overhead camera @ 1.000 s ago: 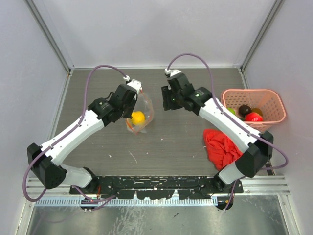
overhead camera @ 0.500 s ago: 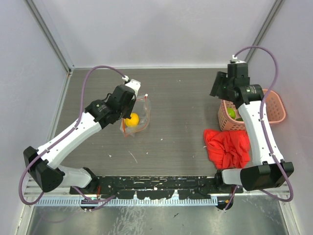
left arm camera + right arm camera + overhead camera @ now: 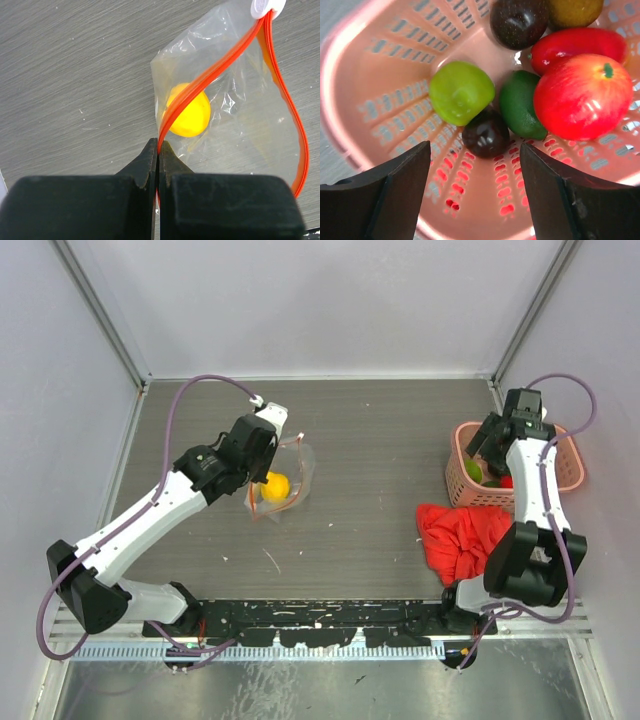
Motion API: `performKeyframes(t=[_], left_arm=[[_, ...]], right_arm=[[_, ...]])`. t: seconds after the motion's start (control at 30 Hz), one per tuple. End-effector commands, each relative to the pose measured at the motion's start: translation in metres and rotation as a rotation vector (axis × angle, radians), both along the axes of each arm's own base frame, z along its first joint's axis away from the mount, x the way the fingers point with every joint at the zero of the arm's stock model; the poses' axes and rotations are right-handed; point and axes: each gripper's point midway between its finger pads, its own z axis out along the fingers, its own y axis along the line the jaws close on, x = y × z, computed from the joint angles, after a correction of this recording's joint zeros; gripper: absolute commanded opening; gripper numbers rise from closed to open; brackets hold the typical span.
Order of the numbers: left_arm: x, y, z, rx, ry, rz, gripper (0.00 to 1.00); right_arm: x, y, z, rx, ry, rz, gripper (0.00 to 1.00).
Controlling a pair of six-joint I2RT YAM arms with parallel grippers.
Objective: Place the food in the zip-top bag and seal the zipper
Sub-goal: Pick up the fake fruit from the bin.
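**Moved since the earlier frames:** we note the right arm [image 3: 530, 480] has swung from mid-frame, near the bag, to the right edge of the overhead view, and its jaws have spread on the way. The left arm [image 3: 170, 500] has kept its place.

**Item 1, clear thin plastic zip-top bag** [image 3: 250, 125]: lies on the grey wood-grain counter [image 3: 380, 440], left of centre. One round yellow toy fruit [image 3: 189, 112] is inside.

**Item 2, red-orange zipper strip** [image 3: 215, 70]: unsealed and bowed into an open loop. The left jaws are fully closed, pinching it partway along one side.

**Item 3, pink lattice plastic basket** [image 3: 385, 75]: holds the remaining food, namely a light green fruit [image 3: 461, 92], a dark green fruit [image 3: 520, 111], a red apple [image 3: 582, 96], a long red fruit [image 3: 577, 46], an olive-yellow fruit and two dark brown fruits [image 3: 486, 134].

**Item 4, right jaws:** wide apart, holding nothing, poised above the basket.

**Item 5, crumpled red cloth** [image 3: 460, 540]: lower right of the overhead view, no part of the task.

**Step in hand, as we judge it:** fetching the next fruit. We would come down on the light green one, which has the basket wall close on its left. The jaws should straddle its widest part and stay off the lattice wall, while the left jaws hold the mouth open.

**Views compared:** only the right wrist view separates the fruits, since overhead the arm covers most of them. Only the left wrist view shows the pinch on the strip. Only the overhead view shows bag and basket well apart.
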Motion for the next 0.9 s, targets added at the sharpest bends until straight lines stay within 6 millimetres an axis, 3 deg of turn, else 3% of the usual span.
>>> performKeyframes(t=[0.0, 0.3, 0.87], left_arm=[[0.006, -0.001, 0.022, -0.042, -0.084, 0.008, 0.0], [0.005, -0.002, 0.021, -0.045, -0.079, 0.003, 0.0], [0.005, -0.004, 0.018, -0.045, -0.068, -0.003, 0.0]], right_arm=[[0.017, -0.004, -0.017, 0.017, -0.019, 0.041, 0.78], [0.029, 0.006, -0.06, 0.123, 0.033, 0.098, 0.84], [0.043, 0.022, -0.121, 0.263, 0.065, 0.165, 0.9]])
